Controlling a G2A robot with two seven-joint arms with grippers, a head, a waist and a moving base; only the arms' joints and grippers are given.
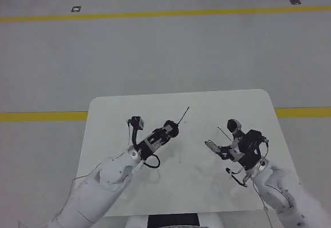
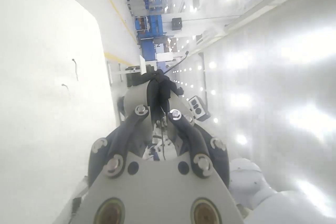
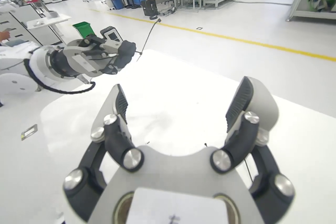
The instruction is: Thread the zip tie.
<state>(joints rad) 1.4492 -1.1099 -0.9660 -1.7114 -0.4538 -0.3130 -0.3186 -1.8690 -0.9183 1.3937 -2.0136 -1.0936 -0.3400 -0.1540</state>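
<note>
Zip tie sticks straight out of your closed left gripper, long axis leading away from it, and your open, empty right gripper is well apart.

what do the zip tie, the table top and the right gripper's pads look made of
Zip tie: likely matte black plastic; thin, juts straight past the left gripper. Table: smooth white top with slight sheen, maybe laminate or paint. Pads on the right gripper: black, ribbed, rubber-like.
</note>
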